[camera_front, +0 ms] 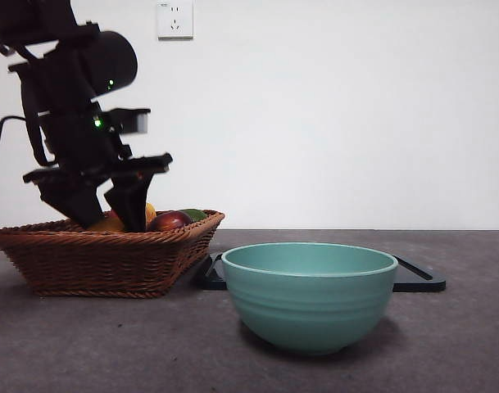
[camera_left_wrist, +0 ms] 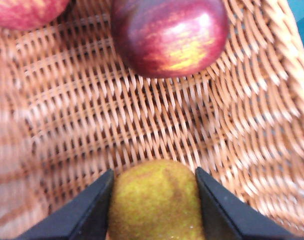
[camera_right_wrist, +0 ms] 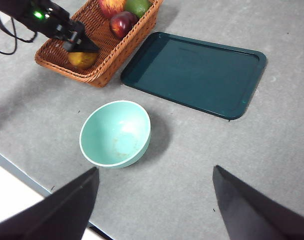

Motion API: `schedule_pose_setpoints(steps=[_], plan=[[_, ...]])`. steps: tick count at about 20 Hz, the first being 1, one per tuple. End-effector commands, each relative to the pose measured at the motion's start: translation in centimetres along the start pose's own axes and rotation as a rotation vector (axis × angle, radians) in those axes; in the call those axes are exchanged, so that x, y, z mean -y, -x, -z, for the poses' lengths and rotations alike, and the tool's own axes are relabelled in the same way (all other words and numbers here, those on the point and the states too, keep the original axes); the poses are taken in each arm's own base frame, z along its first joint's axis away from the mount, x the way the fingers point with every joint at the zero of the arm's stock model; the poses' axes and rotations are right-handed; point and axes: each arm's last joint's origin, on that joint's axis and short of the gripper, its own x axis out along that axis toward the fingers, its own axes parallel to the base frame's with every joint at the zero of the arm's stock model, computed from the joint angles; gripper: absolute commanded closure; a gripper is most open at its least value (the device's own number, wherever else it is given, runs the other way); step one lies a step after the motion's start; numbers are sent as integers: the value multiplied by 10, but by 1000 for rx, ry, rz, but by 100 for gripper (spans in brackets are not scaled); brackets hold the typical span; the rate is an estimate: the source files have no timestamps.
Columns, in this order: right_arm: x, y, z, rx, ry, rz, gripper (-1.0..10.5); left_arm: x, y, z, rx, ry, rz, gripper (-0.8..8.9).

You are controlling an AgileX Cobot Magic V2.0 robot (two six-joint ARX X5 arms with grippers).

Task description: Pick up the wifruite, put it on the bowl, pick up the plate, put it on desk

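The bench (camera_front: 69, 344) fills the lower part of the front view as a dark mottled surface. A dark green tray (camera_right_wrist: 201, 72) lies flat on it at upper right in the right wrist view, just beside the wicker basket (camera_front: 93, 262), which sits at left in the front view. The mint-green bowl (camera_front: 310, 295) stands upright at centre foreground, apart from both, and nothing shows inside it.

The left tool (camera_front: 110, 205) reaches down into the basket from the upper left of the front view. In the left wrist view its two jaws sit against either side of the wifruite (camera_left_wrist: 155, 202), gripping it low in the basket. A red-and-yellow apple (camera_left_wrist: 169, 35) lies further along the basket floor.

The right tool (camera_right_wrist: 154, 210) hangs high above the bench, jaws spread wide, holding nothing.
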Motion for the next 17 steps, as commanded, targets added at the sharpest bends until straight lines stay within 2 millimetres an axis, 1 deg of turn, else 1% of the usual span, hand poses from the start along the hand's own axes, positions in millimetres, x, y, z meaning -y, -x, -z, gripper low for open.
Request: schedule_pose_setpoints(steps=[1, 3, 5, 6, 7, 8, 10, 12, 15, 17], plan=[[-1, 2, -4, 13, 1, 6, 582, 8, 29, -13, 106, -16, 13, 667], [-1, 2, -4, 13, 1, 6, 582, 21, 65, -14, 186, -49, 41, 666], [-1, 2, -4, 13, 1, 6, 582, 45, 102, -7, 243, -110, 108, 662], [-1, 2, -4, 13, 0, 6, 582, 62, 119, -1, 270, -148, 174, 662], [-1, 2, -4, 13, 0, 6, 582, 78, 129, 3, 285, -179, 236, 662], [-1, 2, -4, 13, 0, 6, 582, 96, 133, 9, 284, -223, 287, 662], [-1, 2, -4, 13, 0, 6, 582, 128, 129, 19, 254, -302, 354, 662], [-1, 2, -4, 13, 0, 5, 582, 153, 115, 26, 217, -361, 392, 662], [-1, 2, -4, 12, 0, 5, 582, 175, 89, 33, 163, -409, 408, 662], [-1, 2, -4, 12, -1, 5, 582, 185, 70, 36, 133, -427, 388, 662]])
